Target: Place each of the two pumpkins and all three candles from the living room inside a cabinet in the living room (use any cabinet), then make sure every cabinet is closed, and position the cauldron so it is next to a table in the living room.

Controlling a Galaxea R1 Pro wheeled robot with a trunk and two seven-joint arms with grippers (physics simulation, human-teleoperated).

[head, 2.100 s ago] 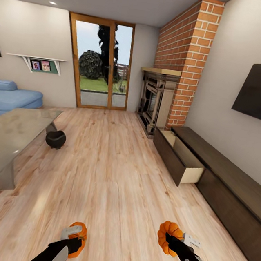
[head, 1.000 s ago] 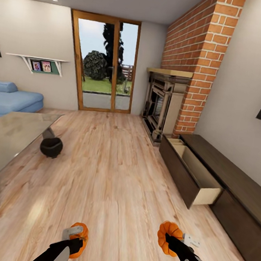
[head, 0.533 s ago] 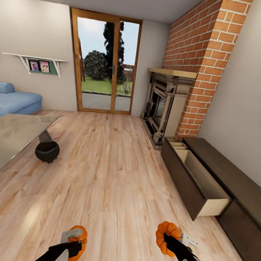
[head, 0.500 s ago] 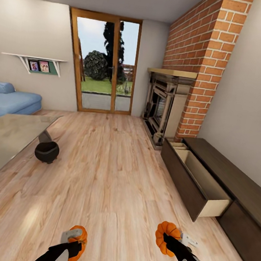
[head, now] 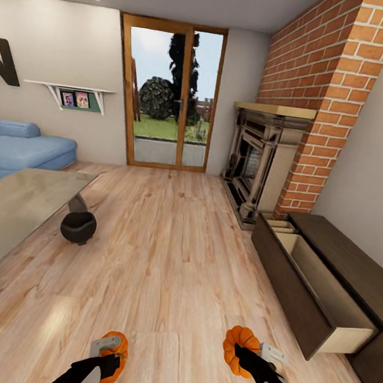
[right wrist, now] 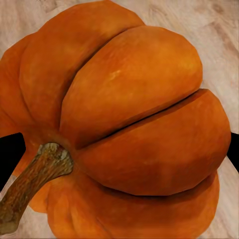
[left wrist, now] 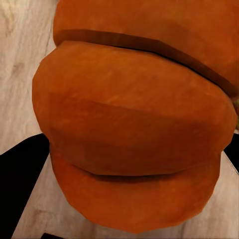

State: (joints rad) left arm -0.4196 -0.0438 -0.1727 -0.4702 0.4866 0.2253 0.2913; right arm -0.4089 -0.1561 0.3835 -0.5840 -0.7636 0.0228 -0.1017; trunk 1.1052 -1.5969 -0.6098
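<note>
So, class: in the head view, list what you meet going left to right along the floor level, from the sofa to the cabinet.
Sofa → table → cauldron → glass door → fireplace → open drawer → cabinet.

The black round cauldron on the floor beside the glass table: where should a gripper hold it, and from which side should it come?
Probably at the rim of the black round cauldron, coming from above on the side away from the grey glass table. Its belly looks round and wide for the jaws, while the open top gives an edge to pinch. No handle can be made out. Both grippers already carry pumpkins.
</note>
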